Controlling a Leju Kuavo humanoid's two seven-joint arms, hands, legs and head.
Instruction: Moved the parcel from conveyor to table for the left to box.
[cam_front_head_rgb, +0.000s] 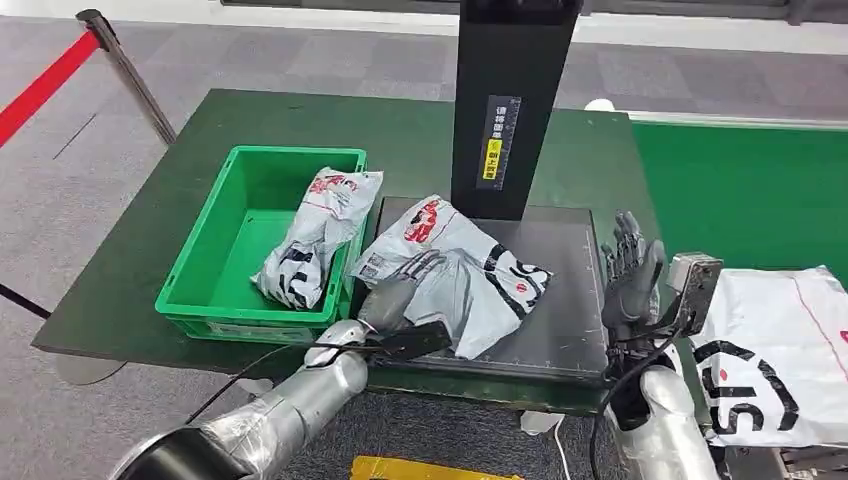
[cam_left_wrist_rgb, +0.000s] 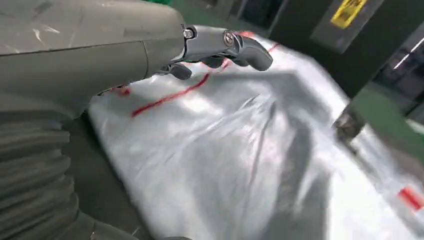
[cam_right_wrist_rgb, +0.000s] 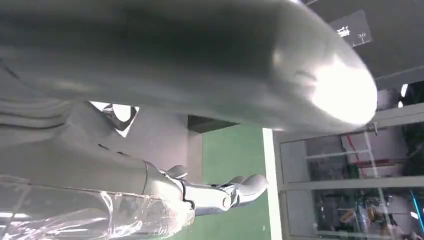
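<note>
A grey-white parcel (cam_front_head_rgb: 470, 280) with red and black print lies on the dark plate (cam_front_head_rgb: 570, 300) in the middle of the table. My left hand (cam_front_head_rgb: 400, 285) lies at the parcel's near left edge, its fingers stretched out over the wrapping and gripping nothing. The left wrist view shows those fingers (cam_left_wrist_rgb: 225, 45) straight, just above the crinkled parcel (cam_left_wrist_rgb: 240, 160). My right hand (cam_front_head_rgb: 632, 270) is raised beside the plate's right edge, fingers apart and pointing up, holding nothing. In the right wrist view its fingers (cam_right_wrist_rgb: 235, 190) are extended in the air.
A green bin (cam_front_head_rgb: 215, 250) at the plate's left holds another parcel (cam_front_head_rgb: 315, 235). A black post (cam_front_head_rgb: 510, 100) stands behind the plate. A large white parcel (cam_front_head_rgb: 775, 350) lies at the right by the green conveyor (cam_front_head_rgb: 750, 190). A red barrier strap (cam_front_head_rgb: 45, 85) runs at far left.
</note>
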